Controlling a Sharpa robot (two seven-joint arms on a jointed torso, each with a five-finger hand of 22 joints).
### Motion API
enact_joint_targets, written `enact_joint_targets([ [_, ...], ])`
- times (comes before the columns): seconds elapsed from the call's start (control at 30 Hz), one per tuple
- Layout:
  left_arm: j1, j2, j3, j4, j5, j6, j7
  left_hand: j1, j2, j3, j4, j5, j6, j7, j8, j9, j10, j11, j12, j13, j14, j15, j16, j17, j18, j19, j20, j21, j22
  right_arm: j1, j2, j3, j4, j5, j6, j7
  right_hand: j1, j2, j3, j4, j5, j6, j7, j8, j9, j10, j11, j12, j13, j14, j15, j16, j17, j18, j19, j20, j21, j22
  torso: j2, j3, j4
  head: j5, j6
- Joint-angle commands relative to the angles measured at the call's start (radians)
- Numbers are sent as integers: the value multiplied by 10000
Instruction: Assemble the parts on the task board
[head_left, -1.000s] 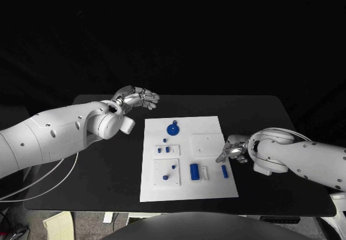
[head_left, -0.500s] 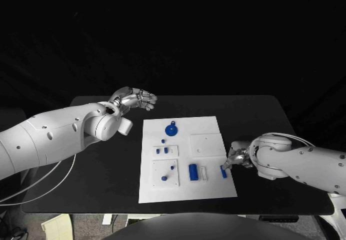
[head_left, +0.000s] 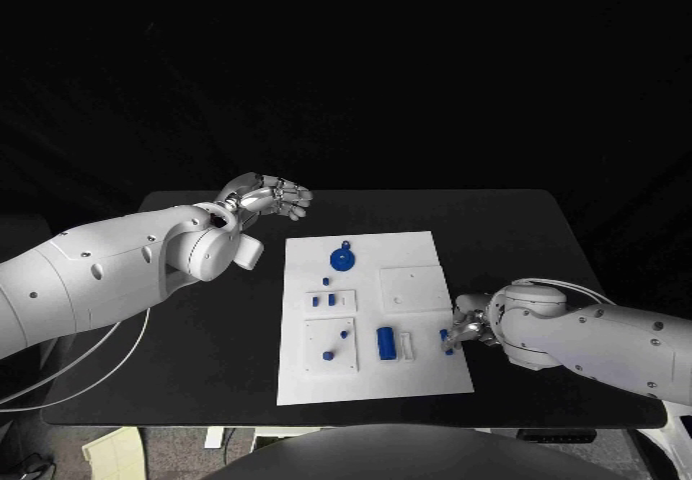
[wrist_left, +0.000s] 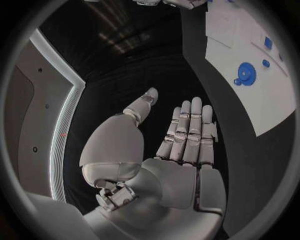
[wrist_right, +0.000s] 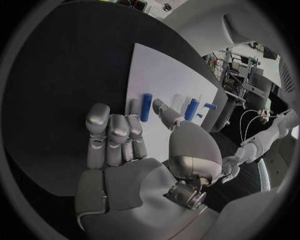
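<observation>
The white task board (head_left: 411, 375) lies in the middle of the black table. On it are a round blue part (head_left: 343, 260), several small blue pieces (head_left: 325, 298), a thick blue cylinder (head_left: 387, 343) and a slim blue cylinder (head_left: 446, 342) by the right edge. My right hand (head_left: 469, 325) hovers at that edge, right beside the slim cylinder. In the right wrist view its fingers (wrist_right: 119, 132) bend toward the slim cylinder (wrist_right: 145, 107), the thumb is apart, and nothing is held. My left hand (head_left: 270, 195) hangs beyond the board's far left corner, its fingers (wrist_left: 187, 130) straight and empty.
White raised blocks (head_left: 333, 345) on the board carry some of the small pieces. Bare black table (head_left: 519, 240) lies on both sides of the board. The left wrist view shows the board (wrist_left: 250, 50) with the round part (wrist_left: 247, 74) off to one side.
My right hand has slid along the board's right edge toward the front, ending beside the slim blue cylinder. The left hand has stayed put.
</observation>
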Motion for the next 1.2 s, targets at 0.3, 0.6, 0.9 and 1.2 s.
enact_joint_targets([
  [0.3, 6, -13, 6, 36, -4, 83, 69, -85, -16, -8, 66, -19, -38, 0, 64, -9, -3, 39, -49, -15, 81, -14, -51, 24, 206, 60, 21, -44, 20, -133, 262, -5, -79, -2040, -328, -30, -28, -23, 22, 102, -15, 2, 28, -28, -34, 68, -33, 9, -33, 28, -74, -16, 17, 719, 9, 59, 66, 79, -1, 2, -2, 65, -37],
  [0.6, 6, -3, 5, 30, -4, 70, 52, -87, -15, -7, 69, -19, -37, -1, 66, -10, -1, 39, -48, -14, 80, -14, -57, 29, 206, 58, 21, -48, 23, -254, 498, -4, -105, -3125, -369, -120, 366, -194, 596, 230, -15, 1, 31, -60, 0, 53, -29, -61, -77, 38, -70, -26, 13, 719, 22, 57, 73, 75, 3, 0, 4, 90, -38],
  [0.9, 6, -6, 5, 31, -4, 88, 39, -85, -17, -6, 68, -19, -36, -2, 69, -11, 0, 38, -48, -13, 79, -13, -64, 34, 204, 50, 22, -54, 27, -486, 645, -18, -174, -3025, -130, -125, 871, -37, 1071, -12, -11, -43, 55, -109, 8, 4, -6, -121, -117, 37, -50, -39, 9, 719, 11, 62, 89, 88, -2, -8, 3, 103, -68],
  [1.2, 6, -17, 5, 37, -4, 81, 36, -79, -14, -2, 67, -19, -36, -3, 71, -12, 1, 39, -48, -13, 79, -13, -70, 41, 203, 44, 22, -60, 32, -523, 627, -20, -144, -2000, -133, -150, 1038, 141, 1179, -316, 28, -34, 85, -149, -12, -6, 26, -148, -124, 48, -14, -57, 0, 719, -8, 124, 105, 102, -1, 2, -2, 114, -96],
])
